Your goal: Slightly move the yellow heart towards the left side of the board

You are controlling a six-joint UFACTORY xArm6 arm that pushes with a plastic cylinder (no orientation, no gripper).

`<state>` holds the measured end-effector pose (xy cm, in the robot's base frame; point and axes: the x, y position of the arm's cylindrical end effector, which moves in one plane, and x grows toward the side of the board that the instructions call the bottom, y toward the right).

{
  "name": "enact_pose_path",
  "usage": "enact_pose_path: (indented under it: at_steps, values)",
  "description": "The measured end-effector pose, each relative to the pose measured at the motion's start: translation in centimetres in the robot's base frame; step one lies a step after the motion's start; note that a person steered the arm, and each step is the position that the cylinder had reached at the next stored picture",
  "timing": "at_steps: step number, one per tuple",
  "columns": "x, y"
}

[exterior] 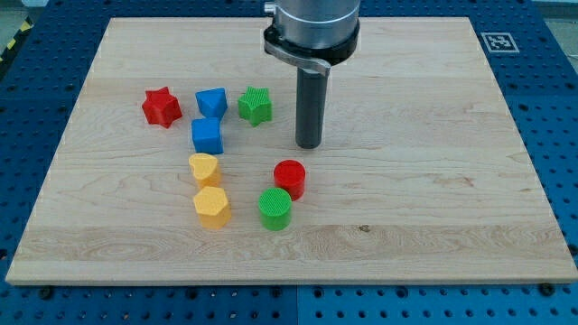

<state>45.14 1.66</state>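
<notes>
Blue pegboard frames a pale wooden bench (433, 181), seen from above its near edge. Blocks cluster left of centre: a red star (161, 106), a blue block (211, 102), a green star (256, 105) in a row, a blue cube (207, 136) below them, then the yellow heart (204, 168) directly above a yellow hexagon (212, 207). A red cylinder (290, 178) and green cylinder (275, 209) sit to their right.

My tip (310, 145) rests on the bench upper right of the red cylinder, well apart from the heart. No jaws exist on this rod, so nothing is held.

By my judgement the push has not begun: the tip must first reach the heart's right side, then nudge it leftward.

The arm's upper body is cut off at the frame's top, and the upper blue block's shape is hard to read.
</notes>
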Motion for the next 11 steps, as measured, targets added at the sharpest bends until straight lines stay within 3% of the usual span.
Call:
enact_pose_path:
  at_steps: [11]
  values:
    - [5.3,-8.9]
